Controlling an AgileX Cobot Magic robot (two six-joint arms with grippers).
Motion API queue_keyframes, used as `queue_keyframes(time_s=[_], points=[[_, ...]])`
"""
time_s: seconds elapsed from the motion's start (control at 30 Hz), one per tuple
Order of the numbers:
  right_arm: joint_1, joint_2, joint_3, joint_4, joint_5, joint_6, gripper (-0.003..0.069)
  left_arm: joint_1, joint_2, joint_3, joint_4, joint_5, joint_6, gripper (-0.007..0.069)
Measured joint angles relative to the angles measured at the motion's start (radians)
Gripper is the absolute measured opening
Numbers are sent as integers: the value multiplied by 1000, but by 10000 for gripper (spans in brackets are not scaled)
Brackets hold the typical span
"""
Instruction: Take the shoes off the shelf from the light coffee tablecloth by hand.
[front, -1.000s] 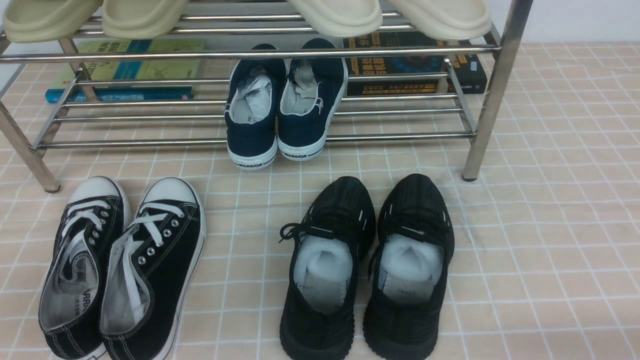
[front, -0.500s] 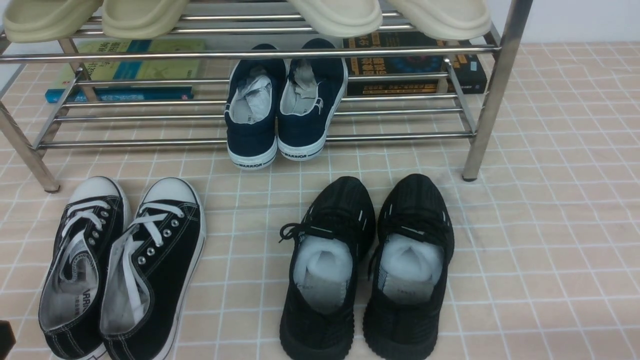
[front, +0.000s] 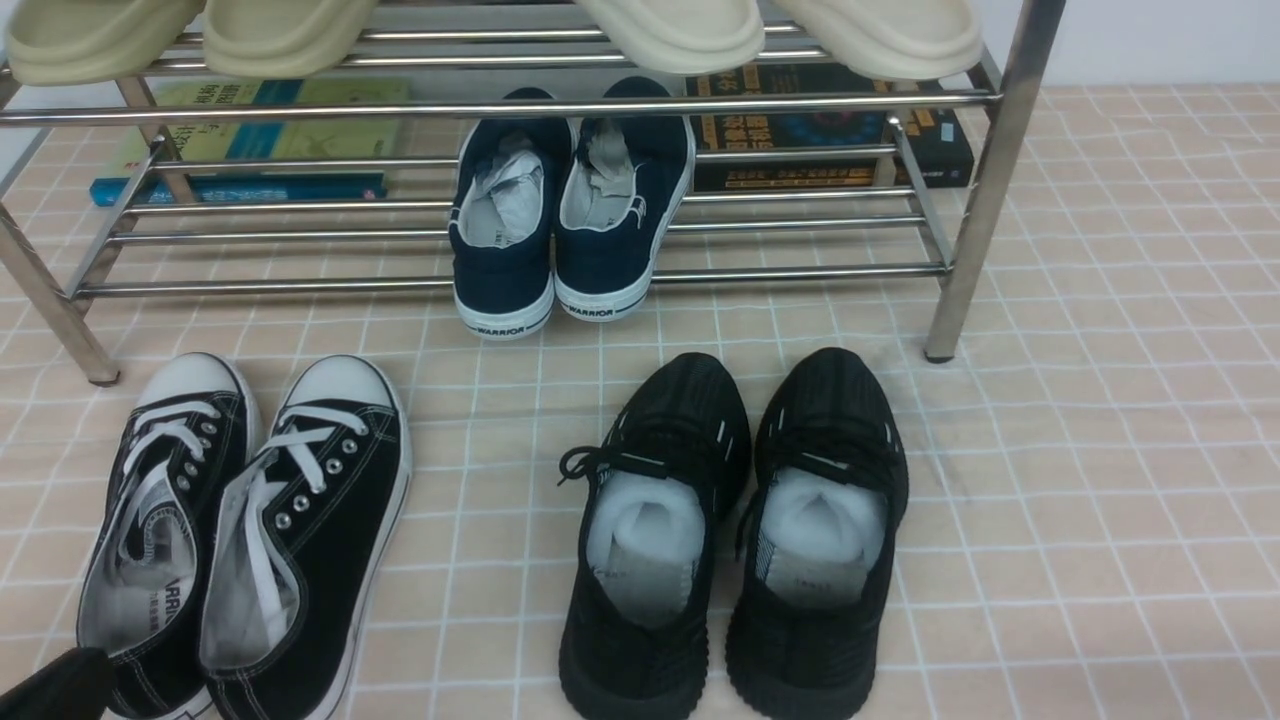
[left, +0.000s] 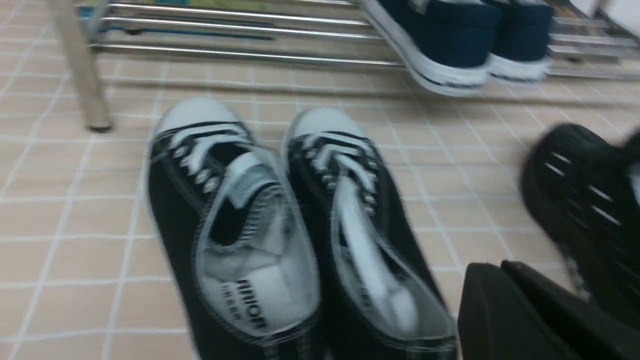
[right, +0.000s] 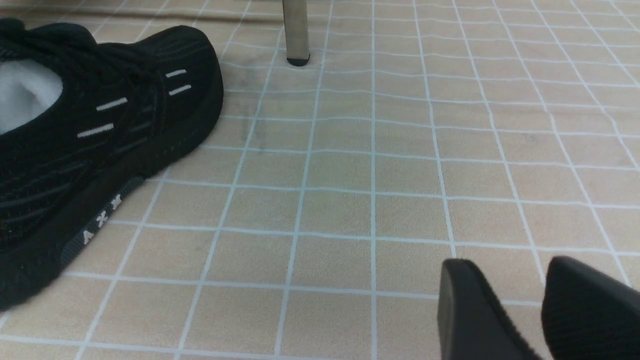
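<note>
The shoes (front: 240, 530), black canvas sneakers with white laces and toe caps, lie side by side on the light coffee tablecloth (front: 1100, 450), in front of the chrome shelf (front: 500, 105) near its left leg. My left gripper (front: 60, 685) pokes into the front view's bottom-left corner, by the heel of the left sneaker. In the left wrist view, blurred by motion, its fingers (left: 492, 267) are pressed together and shut, beside the shoes (left: 280, 235) with nothing held. My right gripper (right: 505, 270) stands open and empty over bare cloth, right of the black knit sneaker (right: 90, 130).
Navy slip-ons (front: 565, 220) sit on the shelf's lower tier, heels hanging over the front rail. Cream slippers (front: 680, 30) rest on the upper tier. A pair of black knit sneakers (front: 730, 530) lies on the cloth centre-front. Books (front: 250, 140) lie behind the shelf. The right front leg (front: 975, 200) stands nearby.
My left gripper has come into the front view at the bottom-left corner, moving down beside the canvas sneakers' heel. No shoe has moved.
</note>
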Motion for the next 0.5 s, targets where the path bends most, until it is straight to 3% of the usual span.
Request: queue_keyframes(time_s=[0.23, 0.5], points=[[0, 0, 0, 0, 0, 0, 240, 178, -6, 98, 12, -23, -23, 43], [0, 0, 0, 0, 0, 0, 240, 190, -6, 101, 56, -3, -23, 51]])
